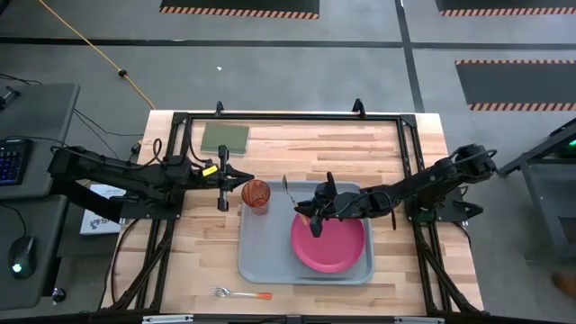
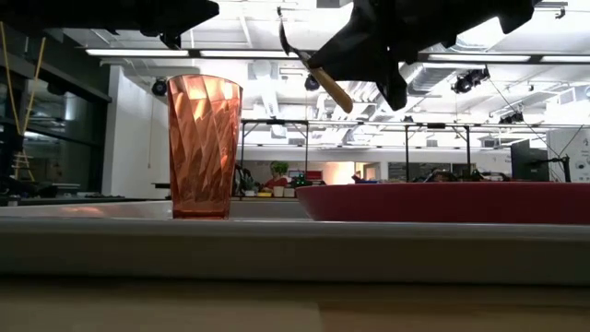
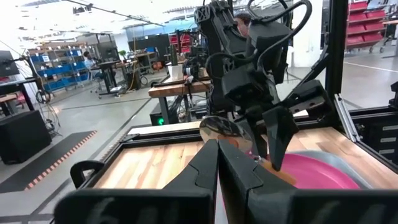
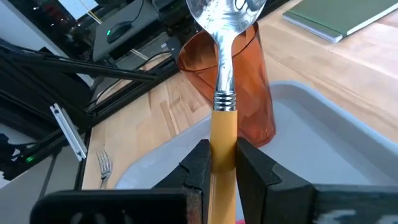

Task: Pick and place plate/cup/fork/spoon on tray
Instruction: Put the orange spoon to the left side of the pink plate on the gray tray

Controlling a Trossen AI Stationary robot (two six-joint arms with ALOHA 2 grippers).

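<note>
1. Spoon (image 4: pixel 222 81) is up in the air, clamped by its orange handle in the right gripper (image 1: pixel 317 216), which hangs over the tray (image 1: pixel 261 256) just left of the plate (image 1: pixel 328 243). Silver bowl points toward the far side, handle runs back between the closed fingers (image 4: pixel 252 171).
2. From table height you can see the spoon (image 2: pixel 318 74) tilted, well above the tray floor, not touching anything.
3. Plate is already sitting in the right half of the tray, flat.
4. Cup (image 1: pixel 256 193) stands upright in the tray's far-left corner, looks fine from the low view too (image 2: pixel 203 148).
5. Fork (image 1: pixel 238 293) is lying on the bare wood near the front edge of the table, just outside the tray's near-left corner. Tines point left, red-orange handle to the right.
6. Left gripper (image 1: pixel 223 184) is parked just left of the cup, holding nothing, jaws pressed together going by its own wrist camera (image 3: pixel 217 165).
7. Green pad (image 1: pixel 224 138) sits at the far left of the table, well apart from everything else.
</note>
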